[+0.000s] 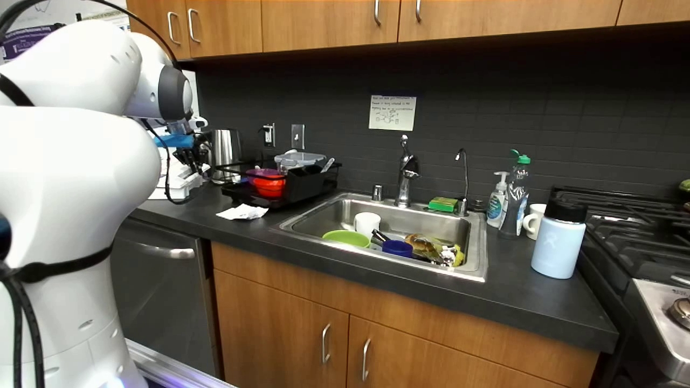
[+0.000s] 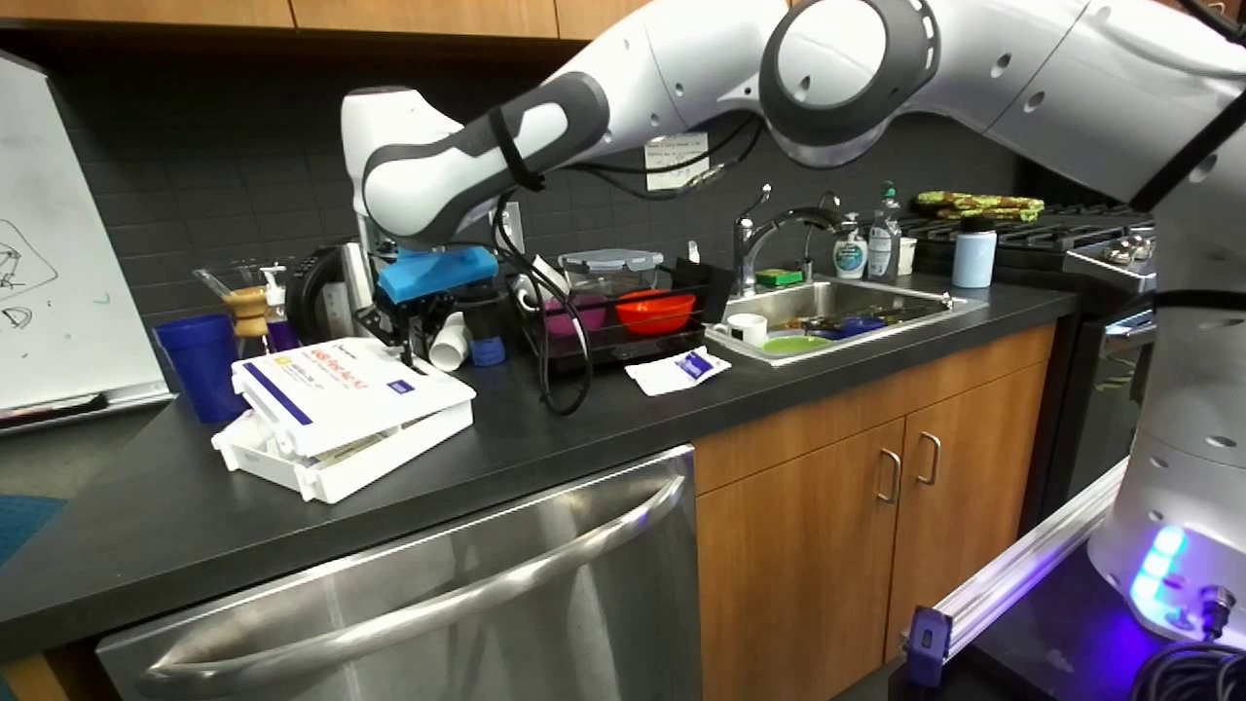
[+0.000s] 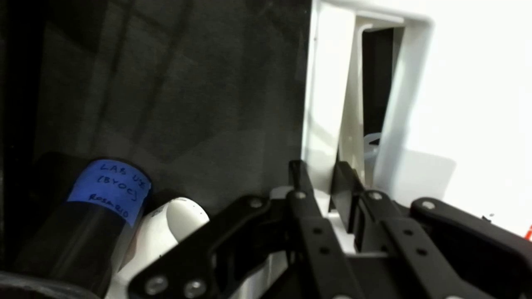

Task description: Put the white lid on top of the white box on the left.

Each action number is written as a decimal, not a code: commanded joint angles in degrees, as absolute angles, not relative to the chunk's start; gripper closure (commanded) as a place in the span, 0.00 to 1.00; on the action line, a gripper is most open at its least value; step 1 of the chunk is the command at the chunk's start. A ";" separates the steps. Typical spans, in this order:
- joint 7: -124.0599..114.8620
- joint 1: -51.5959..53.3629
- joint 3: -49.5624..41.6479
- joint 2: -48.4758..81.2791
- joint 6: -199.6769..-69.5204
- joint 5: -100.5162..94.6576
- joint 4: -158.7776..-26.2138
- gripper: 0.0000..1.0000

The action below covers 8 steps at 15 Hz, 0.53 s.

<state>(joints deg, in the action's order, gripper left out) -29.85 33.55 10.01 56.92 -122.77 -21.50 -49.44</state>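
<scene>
I have the white box [image 2: 399, 456] on the left part of the worktop [image 2: 516, 433], close to the near edge. The white lid [image 2: 355, 394] lies over it, tilted and askew, with red print facing up; along the near side a gap shows some of what is inside, too small for me to make out. My tool [image 3: 319, 167] points down at the right side of the pair. In the wrist view its jaws are clamped on a white rim [image 3: 331, 99] there, one on each side of it; whether that rim belongs to the lid or to the box, I cannot tell.

Just left of the box, toward the far side, I see a blue cup [image 2: 200, 370]. Beyond my tool are a white cylinder [image 2: 450, 345] and a dark item [image 3: 79, 241] with handwriting on its blue label [image 3: 110, 187]. Farther right sits a black dish rack [image 1: 307, 186] with a red bowl [image 2: 655, 315] and a purple bowl [image 2: 560, 321], and a white packet [image 2: 678, 372] lies in front of it. Right of that, I see the sink [image 1: 477, 258] with a white cup [image 1: 367, 222] and a green bowl [image 1: 350, 237] in it. A light-blue bottle [image 1: 559, 248] stands at the right end, near the stove [image 1: 663, 323].
</scene>
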 commanded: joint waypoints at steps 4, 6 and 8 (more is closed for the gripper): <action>-24.44 34.32 11.31 54.70 -121.95 -21.99 -53.83 0.95; -21.56 35.07 11.29 54.40 -120.68 -22.74 -55.04 0.95; -19.13 35.50 11.31 54.10 -120.10 -23.40 -55.82 0.95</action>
